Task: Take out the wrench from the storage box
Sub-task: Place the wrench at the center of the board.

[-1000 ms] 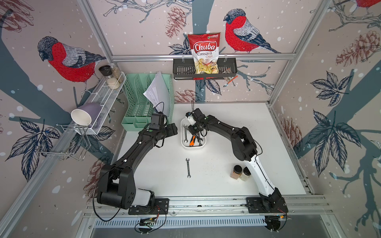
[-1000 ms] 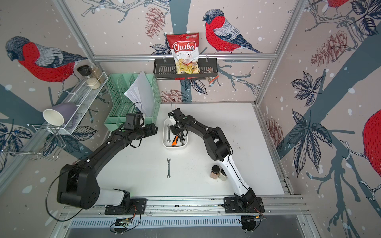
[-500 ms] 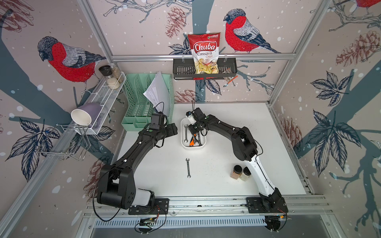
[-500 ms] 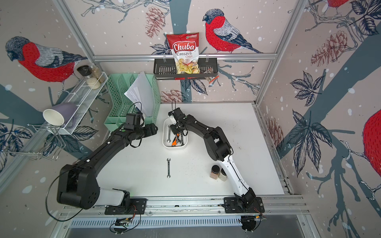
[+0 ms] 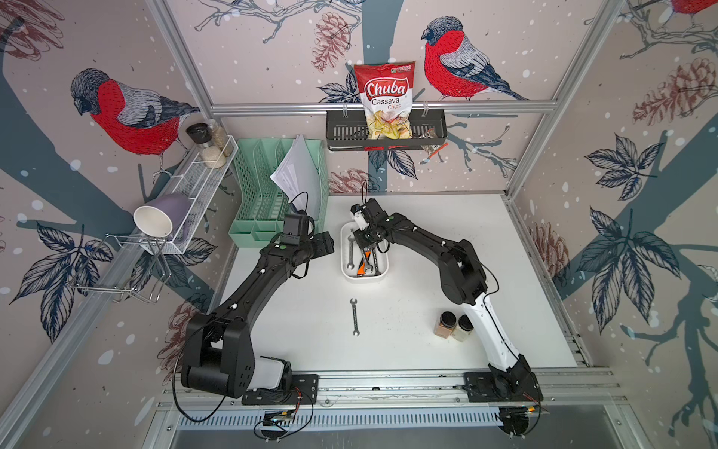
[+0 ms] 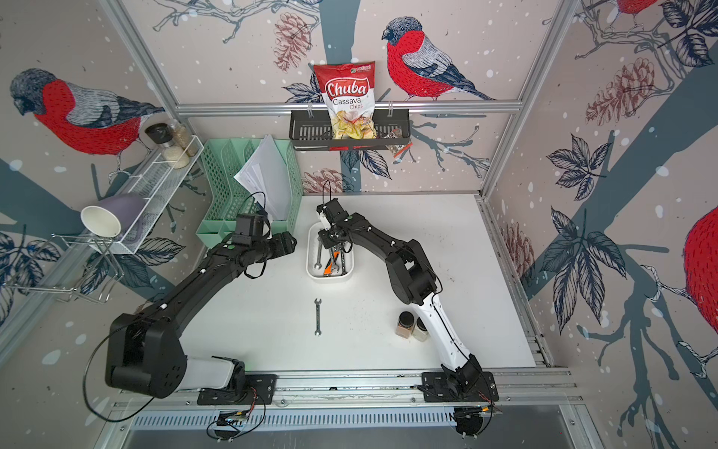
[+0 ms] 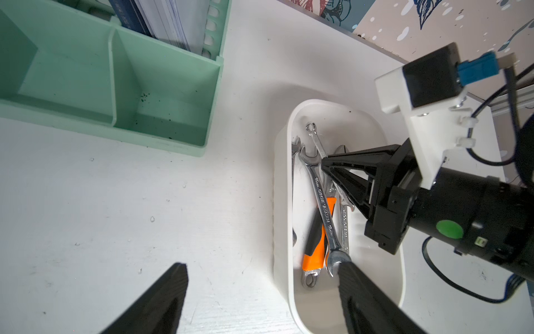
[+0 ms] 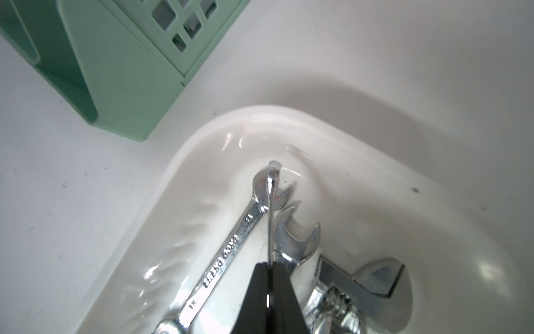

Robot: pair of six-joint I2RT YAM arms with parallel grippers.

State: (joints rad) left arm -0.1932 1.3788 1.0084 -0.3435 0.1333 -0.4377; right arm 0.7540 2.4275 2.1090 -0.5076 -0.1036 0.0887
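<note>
Gripping, right pincer (image 8: pixel 268 269): my jaws are pressed together on the shank of a slim wrench (image 8: pixel 270 219), which I hold turned on edge inside the storage box (image 8: pixel 202 138).
Slim wrench, far end: its ring head (image 7: pixel 310 127) shows beyond my fingertips, close to the box's curved end wall. I cannot confirm contact.
Storage box, position: white tub on the table (image 5: pixel 427 233) in both top views, near the mint-green organizer (image 5: pixel 272 186) and between my two arms.
Box contents: a large combination wrench (image 7: pixel 325 208) lies across an orange-handled adjustable wrench (image 7: pixel 316 240). Another wrench (image 7: pixel 294 150) lies along the side wall.
Left pincer (image 7: pixel 261 266): jaws parted. One finger (image 7: pixel 364 297) is over the box interior and the other over bare table, with the box wall between them in the left wrist view.
Left pincer, top views: just beside the box on the organizer side — not touching it.
Loose wrench (image 5: pixel 354 317): flat on the table outside the box, toward the arm bases — well apart from the tub.
Spice jars (image 5: pixel 447 324): two, side by side, just beside my right arm's white link.
</note>
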